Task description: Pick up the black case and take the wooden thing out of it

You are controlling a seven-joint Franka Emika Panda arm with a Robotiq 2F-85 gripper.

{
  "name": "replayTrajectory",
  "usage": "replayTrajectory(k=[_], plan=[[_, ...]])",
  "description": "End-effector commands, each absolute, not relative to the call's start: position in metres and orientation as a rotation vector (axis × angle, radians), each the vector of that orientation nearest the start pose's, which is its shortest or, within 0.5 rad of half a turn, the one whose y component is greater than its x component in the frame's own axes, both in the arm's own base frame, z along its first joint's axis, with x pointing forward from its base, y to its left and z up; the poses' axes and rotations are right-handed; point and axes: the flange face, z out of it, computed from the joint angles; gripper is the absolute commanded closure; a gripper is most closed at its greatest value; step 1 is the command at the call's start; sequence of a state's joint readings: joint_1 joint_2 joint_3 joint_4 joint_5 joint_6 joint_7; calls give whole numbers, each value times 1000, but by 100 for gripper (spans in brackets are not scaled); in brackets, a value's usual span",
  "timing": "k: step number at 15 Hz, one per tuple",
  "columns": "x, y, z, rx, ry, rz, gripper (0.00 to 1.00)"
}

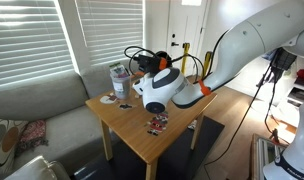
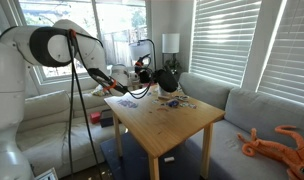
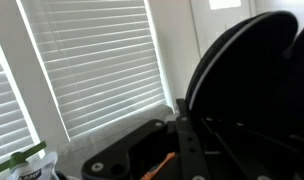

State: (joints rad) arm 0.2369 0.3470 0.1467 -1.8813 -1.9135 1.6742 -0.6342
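Observation:
My gripper [image 3: 182, 140] is shut on the black case [image 3: 247, 80], whose rounded black shell fills the right of the wrist view, with an orange thing behind the gripper's finger. In both exterior views the gripper [image 1: 144, 66] [image 2: 144, 70] holds the case [image 2: 167, 78] in the air above the far side of the wooden table [image 1: 157, 135] [image 2: 177, 125]. The case's outline is hard to make out in an exterior view [image 1: 142, 62]. One wooden thing, the table, shows.
A grey-white cup [image 1: 119, 80] stands on the table's far corner. Small loose items lie on the tabletop [image 1: 157, 122] [image 2: 172, 103]. A grey sofa [image 1: 37, 110] [image 2: 252, 110] borders the table. An orange octopus toy [image 2: 282, 142] lies on it. Window blinds are behind.

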Motion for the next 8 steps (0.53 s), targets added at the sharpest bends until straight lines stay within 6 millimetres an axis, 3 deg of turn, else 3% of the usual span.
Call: replayTrajectory(k=[1, 6, 8], plan=[[593, 142, 415, 612, 1330, -521, 99], [531, 116, 400, 455, 1539, -554, 99], [524, 97, 392, 391, 1535, -567, 99]])
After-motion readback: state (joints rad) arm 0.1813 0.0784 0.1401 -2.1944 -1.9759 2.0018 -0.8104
